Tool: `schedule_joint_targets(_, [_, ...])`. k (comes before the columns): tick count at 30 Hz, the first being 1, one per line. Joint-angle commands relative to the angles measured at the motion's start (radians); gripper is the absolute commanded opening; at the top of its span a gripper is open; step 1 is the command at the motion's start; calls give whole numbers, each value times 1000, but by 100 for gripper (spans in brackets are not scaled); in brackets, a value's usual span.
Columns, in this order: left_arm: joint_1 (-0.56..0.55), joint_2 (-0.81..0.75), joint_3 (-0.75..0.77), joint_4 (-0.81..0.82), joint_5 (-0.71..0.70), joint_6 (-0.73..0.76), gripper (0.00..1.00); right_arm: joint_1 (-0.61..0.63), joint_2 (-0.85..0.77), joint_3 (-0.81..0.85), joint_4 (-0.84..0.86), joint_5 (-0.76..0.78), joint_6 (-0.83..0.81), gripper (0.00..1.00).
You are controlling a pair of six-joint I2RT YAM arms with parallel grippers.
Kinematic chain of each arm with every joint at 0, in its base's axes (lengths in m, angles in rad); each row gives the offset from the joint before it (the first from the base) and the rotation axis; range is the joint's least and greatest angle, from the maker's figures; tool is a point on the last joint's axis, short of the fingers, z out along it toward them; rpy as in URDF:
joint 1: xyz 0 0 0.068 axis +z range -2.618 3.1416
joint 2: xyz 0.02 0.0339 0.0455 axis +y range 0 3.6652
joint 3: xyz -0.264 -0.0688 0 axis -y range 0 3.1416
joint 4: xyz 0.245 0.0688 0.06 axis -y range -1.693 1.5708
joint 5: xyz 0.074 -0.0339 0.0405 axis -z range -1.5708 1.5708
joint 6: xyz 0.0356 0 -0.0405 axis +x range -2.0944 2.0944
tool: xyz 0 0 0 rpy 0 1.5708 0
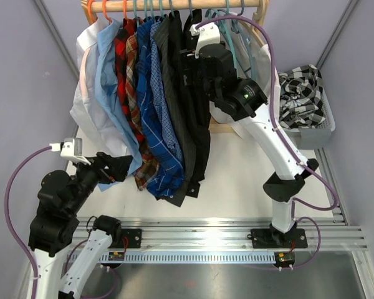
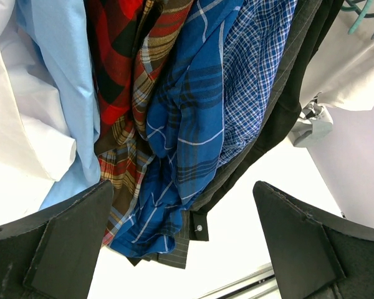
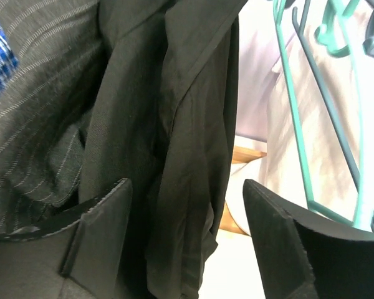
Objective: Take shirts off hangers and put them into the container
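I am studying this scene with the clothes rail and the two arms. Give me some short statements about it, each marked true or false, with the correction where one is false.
1. A black-and-white check shirt lies in the white container. True.
2. The left tool is closed on the blue plaid shirt. False: its jaws stand open with nothing gripped, and the shirt hangs just ahead of them.
3. The right tool has fabric of the black shirt between its open jaws. True.
4. The white shirt hangs next to the container. False: it is at the far left end of the row in the top view, and the container stands at the right.
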Motion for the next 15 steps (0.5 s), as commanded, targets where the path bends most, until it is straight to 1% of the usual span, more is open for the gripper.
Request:
schedule_joint_targets(1, [2,-22,13,2,0,14,99,5,19,13,3,27,-7,77])
schedule_joint_targets(5, [2,-34,13,-8,-2,14,99,-3,27,-4,4,38,-6,63])
schedule_joint_targets(6, [2,-36,13,-8,-3,11,99,-9,30,-7,4,40,-1,56])
schedule_joint_targets(7, [2,-39,13,-13,-3,12,99,-13,30,-10,1,38,1,53])
schedule_joint_targets(9, [2,-46,13,-17,-6,11,99,-33,32,-17,-2,35,28,47])
schedule_joint_targets(13, [2,-56,16,-24,-2,8,99,-82,33,-34,13,4,37,41])
schedule_joint_targets(15, [2,-60,15,-25,-2,6,99,-113,30,-42,21,-9,37,33])
